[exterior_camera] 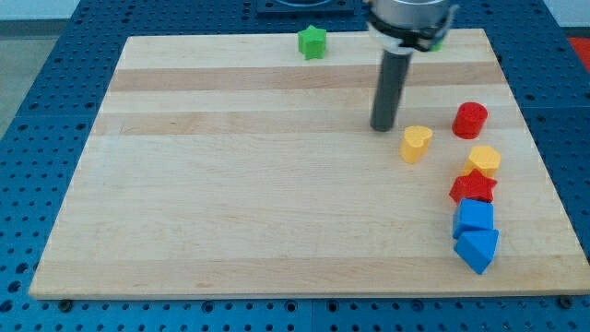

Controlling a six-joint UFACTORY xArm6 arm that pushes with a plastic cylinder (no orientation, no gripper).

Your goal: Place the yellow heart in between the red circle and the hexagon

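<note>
Just right of and below my tip (pixel 383 128) sat the yellow heart (pixel 416 144), untouched; light and rigid, it would likely slide easily; push its left flank toward the gap between red circle (pixel 470 120) and hexagon (pixel 483 160); the bare rod grasped nothing.

At the frame's top the arm's housing (pixel 410 18) is cut off, hiding most of a green block (pixel 437 41).

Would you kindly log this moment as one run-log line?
my tip: upper-left of yellow heart, apart | red circle: right | yellow hexagon: lower-right | heart not between
</note>
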